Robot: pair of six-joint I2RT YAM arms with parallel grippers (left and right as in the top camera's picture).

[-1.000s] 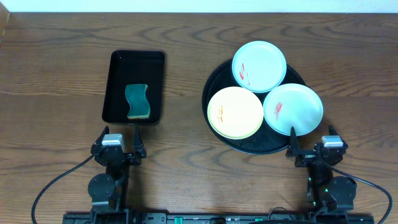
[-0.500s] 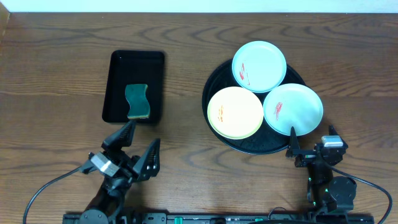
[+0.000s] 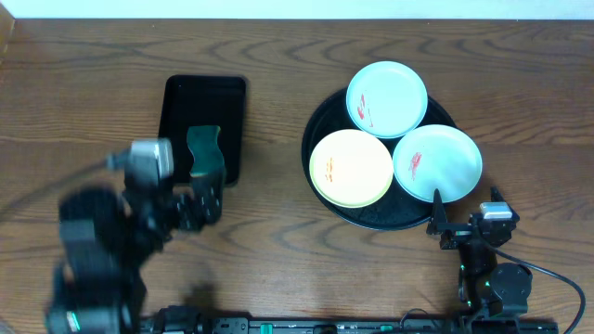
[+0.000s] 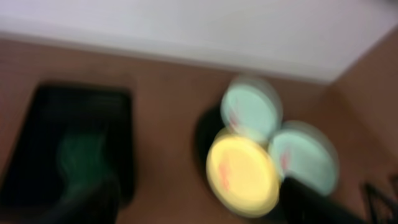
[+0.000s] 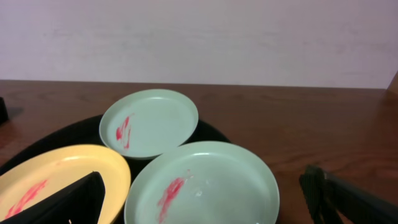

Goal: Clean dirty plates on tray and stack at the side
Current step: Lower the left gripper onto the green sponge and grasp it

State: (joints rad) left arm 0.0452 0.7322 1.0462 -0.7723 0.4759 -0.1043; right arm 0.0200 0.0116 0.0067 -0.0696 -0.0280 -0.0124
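Three smeared plates point(image 3: 351, 167) on black tray point(image 3: 371, 215), sponge point(image 3: 203, 141) apart

You have a dark brown wooden table point(image 3: 278, 223) before you, its wavy grain running from side to side, and it fills almost the whole overhead view. Along its far edge you see a plain pale wall point(image 5: 199, 37), matte, meeting the tabletop in a straight line. The light is soft and even, and the wood shows only a faint sheen.
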